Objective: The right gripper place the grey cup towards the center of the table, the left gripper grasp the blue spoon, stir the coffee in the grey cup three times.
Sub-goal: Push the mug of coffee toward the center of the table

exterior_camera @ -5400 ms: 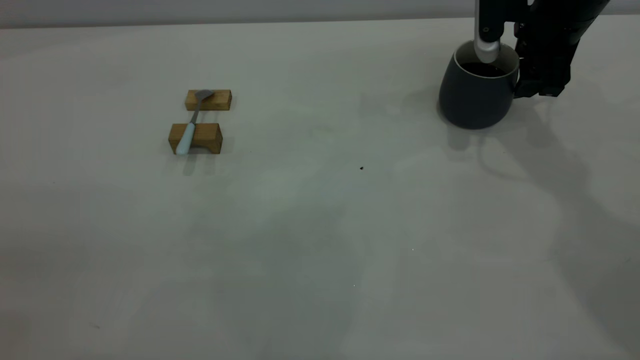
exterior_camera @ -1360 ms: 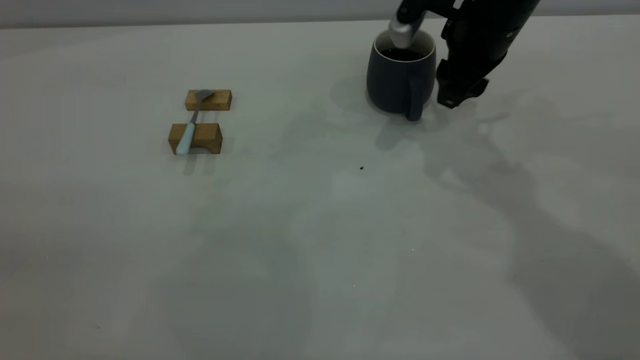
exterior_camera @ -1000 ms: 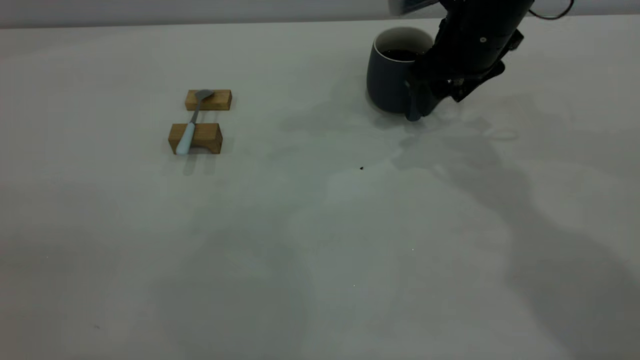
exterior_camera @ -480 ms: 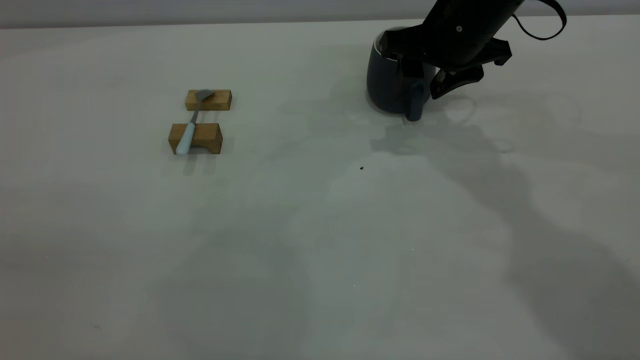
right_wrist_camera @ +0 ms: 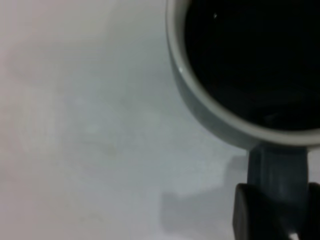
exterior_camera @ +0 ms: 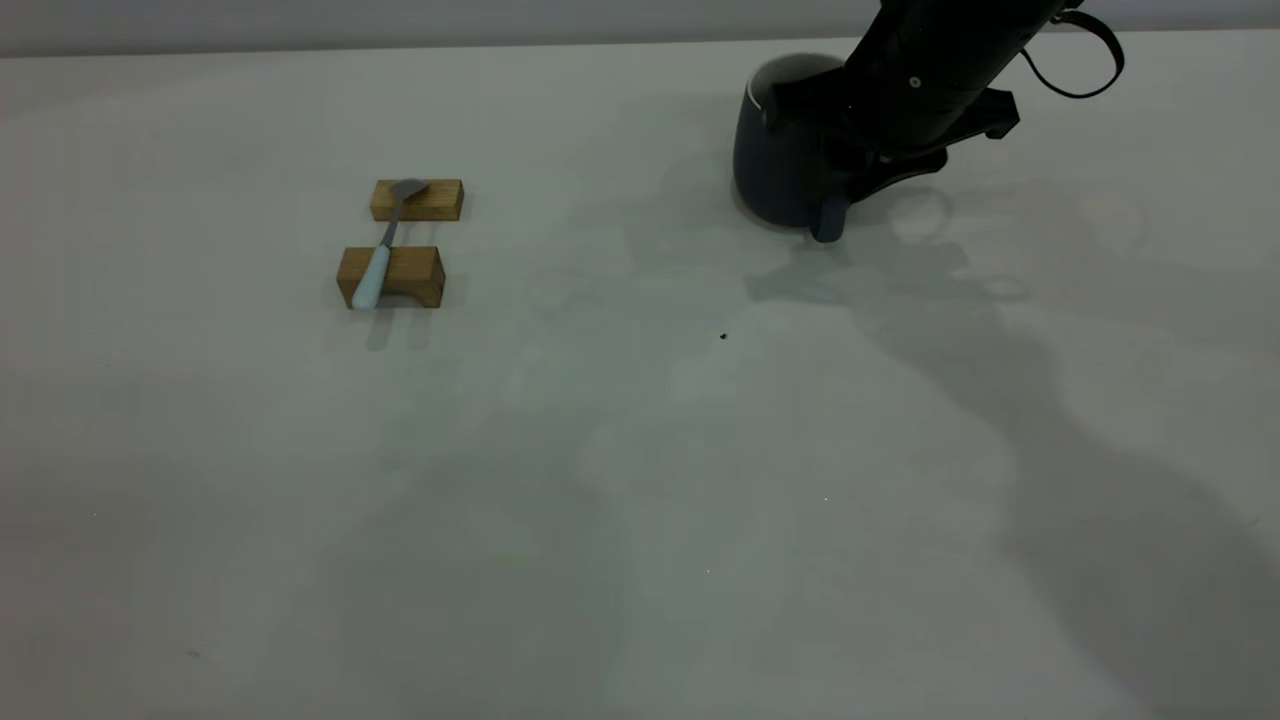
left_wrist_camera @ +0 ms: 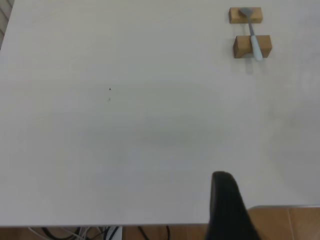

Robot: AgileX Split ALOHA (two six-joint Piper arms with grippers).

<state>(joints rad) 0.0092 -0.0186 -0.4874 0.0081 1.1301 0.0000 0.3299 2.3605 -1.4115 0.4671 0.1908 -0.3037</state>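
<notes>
- We are seeing the grey cup [exterior_camera: 778, 170] standing upright on the table [exterior_camera: 640, 480], far side, right of centre, with dark coffee [right_wrist_camera: 250, 55] inside.
- The right gripper [exterior_camera: 850, 190] is reaching over the cup at its handle [right_wrist_camera: 277, 170]; we cannot tell whether its claw is gripping.
- The blue spoon [exterior_camera: 378, 255] is lying across two wooden blocks [exterior_camera: 392, 276], well apart to the left.
- The left gripper [left_wrist_camera: 225, 205] is hanging high above the table; we cannot tell its claw's state.

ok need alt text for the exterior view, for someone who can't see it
The right gripper is at the handle of the grey cup at the table's far right. Far left, the blue spoon lies across two wooden blocks.
</notes>
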